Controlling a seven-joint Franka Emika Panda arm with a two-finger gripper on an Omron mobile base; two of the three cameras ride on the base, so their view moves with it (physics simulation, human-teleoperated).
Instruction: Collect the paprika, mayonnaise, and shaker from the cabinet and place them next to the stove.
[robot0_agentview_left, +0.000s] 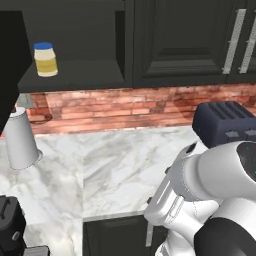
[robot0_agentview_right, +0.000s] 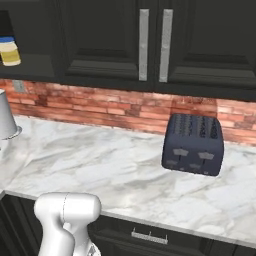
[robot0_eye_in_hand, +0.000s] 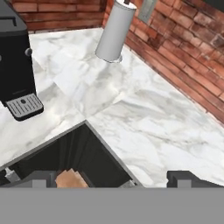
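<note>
Mayonnaise (robot0_agentview_left: 45, 59) stands upright on the open shelf of the black cabinet (robot0_agentview_left: 175, 45), near its left end; the right base view catches the jar at its far left edge. Below, the left base view shows a white cone-shaped object (robot0_agentview_left: 21, 140) on the marble table (robot0_agentview_left: 115, 170) and a dark blue toaster (robot0_agentview_left: 225, 122) to the right. The hand view adds a black coffee machine (robot0_eye_in_hand: 15, 61) on the table and an orange-brown patch of floor below the closed cabinet fronts under its edge. The end effector (robot0_eye_in_hand: 118, 180) hangs over that edge, its fingertips (robot0_eye_in_hand: 183, 178) spread wide apart, holding nothing.
</note>
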